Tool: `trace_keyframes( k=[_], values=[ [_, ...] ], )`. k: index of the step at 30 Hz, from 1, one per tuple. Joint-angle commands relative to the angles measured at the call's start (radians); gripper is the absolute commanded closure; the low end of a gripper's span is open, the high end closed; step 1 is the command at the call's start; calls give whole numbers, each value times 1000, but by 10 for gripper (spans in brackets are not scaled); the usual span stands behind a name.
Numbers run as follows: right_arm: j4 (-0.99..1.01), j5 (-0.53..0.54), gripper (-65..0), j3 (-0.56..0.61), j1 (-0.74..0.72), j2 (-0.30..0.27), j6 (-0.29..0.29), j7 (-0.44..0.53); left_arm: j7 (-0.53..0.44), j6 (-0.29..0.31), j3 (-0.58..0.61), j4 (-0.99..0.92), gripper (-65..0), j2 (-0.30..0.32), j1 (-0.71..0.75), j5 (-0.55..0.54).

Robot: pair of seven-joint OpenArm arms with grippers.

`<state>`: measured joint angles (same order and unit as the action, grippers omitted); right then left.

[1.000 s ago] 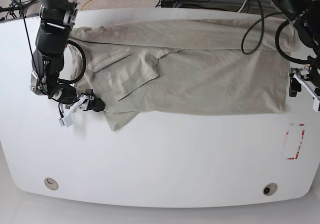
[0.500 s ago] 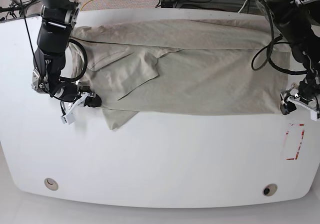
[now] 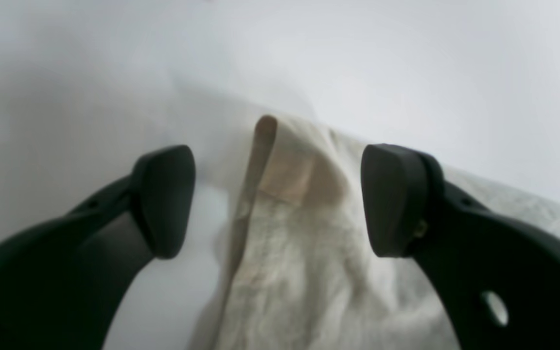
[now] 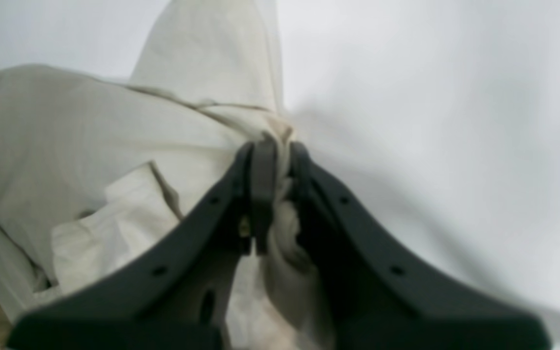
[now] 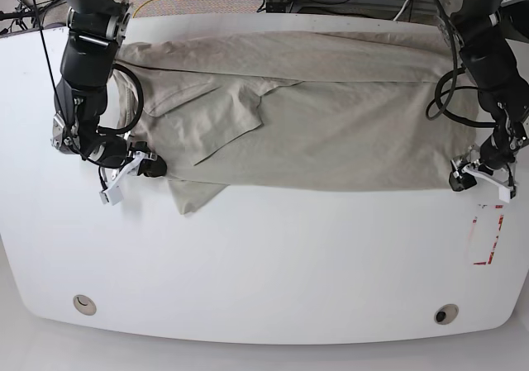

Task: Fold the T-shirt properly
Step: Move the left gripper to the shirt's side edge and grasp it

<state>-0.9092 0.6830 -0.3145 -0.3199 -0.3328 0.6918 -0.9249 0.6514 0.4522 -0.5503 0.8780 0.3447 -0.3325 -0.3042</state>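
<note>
- Large pale beige soft cotton short-sleeved T-shirt [image 5: 331, 115] lies spread across far half of white rounded table [image 5: 264, 255], long axis running side to side in base view.
- Shirt partly folded: a flap w/ a sleeve is doubled over the body on base-view left, its pointed edge lying on the cloth; another loose corner pokes out toward the near table edge below it.
- Right gripper [image 4: 272, 150] (black curved fingers, base-view left) is pinched tight on a bunched bit of the shirt's edge; cloth squeezed between the fingertips in right wrist view, only a sliver btwn jaws.
- In base view the same gripper [image 5: 150, 166] sits low at the shirt's left edge, touching the fabric, just beside the poking-out corner.
- Left gripper [image 3: 277, 199] stands wide apart, holding nothing; a hemmed corner of the shirt [image 3: 285, 218] lies between its two black fingertips, not touching either pad as far as I can tell.
- In base view left gripper [image 5: 475, 177] is down at the near right corner of the shirt, close to table surface.
- Red-and-white rectangular marking [image 5: 488, 235] on table, near left gripper, apart from the cloth.
- Two small round fittings [image 5: 83, 304] near front table edge, well apart from shirt.
</note>
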Motion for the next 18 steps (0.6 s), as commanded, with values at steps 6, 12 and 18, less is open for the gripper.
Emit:
trace_keyframes(
  k=[6,12,18],
  values=[
    [-15,10,-43,-4,-22,-13,6,8,-15,9,108,2,-486,15,-24,-14],
    [-15,13,-43,-4,-23,-13,6,8,-15,10,157,0,-219,-5,-24,-13],
    [-15,8,-40,-4,-29,-13,6,8,-15,6,160,7,0,-8,-24,-13]
  ],
)
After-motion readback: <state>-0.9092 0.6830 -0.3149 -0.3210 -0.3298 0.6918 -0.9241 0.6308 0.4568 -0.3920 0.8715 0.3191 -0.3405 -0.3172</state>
